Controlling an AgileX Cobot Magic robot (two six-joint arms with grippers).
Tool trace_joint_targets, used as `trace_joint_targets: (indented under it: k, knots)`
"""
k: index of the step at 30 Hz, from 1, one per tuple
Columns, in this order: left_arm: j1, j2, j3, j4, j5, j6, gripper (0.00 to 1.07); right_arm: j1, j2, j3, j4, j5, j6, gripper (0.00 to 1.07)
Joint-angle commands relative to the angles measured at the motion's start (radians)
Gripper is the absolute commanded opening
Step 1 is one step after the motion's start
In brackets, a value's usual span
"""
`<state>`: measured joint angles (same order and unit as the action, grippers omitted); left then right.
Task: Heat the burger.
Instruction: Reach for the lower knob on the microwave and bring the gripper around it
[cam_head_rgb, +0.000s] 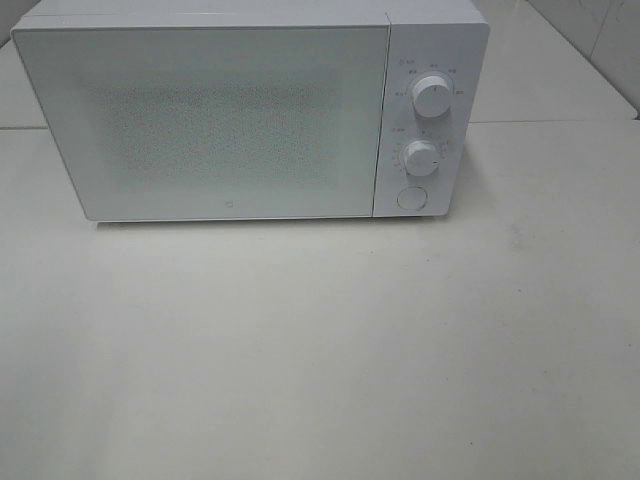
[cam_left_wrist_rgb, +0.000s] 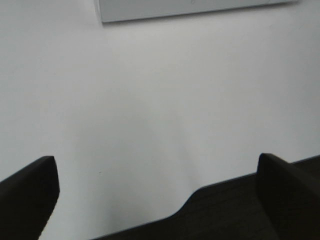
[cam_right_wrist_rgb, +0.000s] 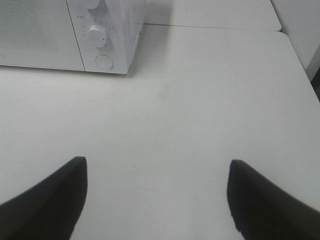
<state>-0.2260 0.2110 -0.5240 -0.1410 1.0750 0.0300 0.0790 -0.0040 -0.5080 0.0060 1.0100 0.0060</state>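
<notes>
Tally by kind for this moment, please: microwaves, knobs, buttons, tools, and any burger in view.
Microwave: 1
Knobs: 2 (upper knob, lower knob)
Round button: 1
Tools: 2 (left tool, right tool, both open)
Burger in view: 0
Total: 6

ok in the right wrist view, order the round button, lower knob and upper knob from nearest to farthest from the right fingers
From the right fingers:
1. round button, bottom of the microwave panel
2. lower knob, middle of the panel
3. upper knob, top of the panel, partly cut off
</notes>
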Motion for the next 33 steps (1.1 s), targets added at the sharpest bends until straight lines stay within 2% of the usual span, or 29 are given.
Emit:
trace_joint_targets:
  k: [1,6,11,17,33]
  knots:
    - [0.007,-0.045,0.003,-0.037,-0.017,-0.014,1.01,-0.003,-0.027,0.007,0.003,-0.014,-0.006,0.75]
    - [0.034,-0.110,0.003,-0.032,-0.017,-0.014,1.01,-0.003,-0.027,0.007,0.003,-0.014,-0.006,0.75]
    - [0.143,-0.246,0.003,-0.032,-0.017,-0.014,1.01,-0.003,-0.027,0.007,0.003,-0.014,-0.006,0.75]
    - [0.166,-0.241,0.003,-0.035,-0.018,-0.014,1.01,-0.003,-0.027,0.007,0.003,-0.014,-0.006,0.75]
    - [0.166,-0.241,0.003,-0.035,-0.018,-0.014,1.01,-0.003,-0.026,-0.013,0.002,-0.048,-0.006,0.75]
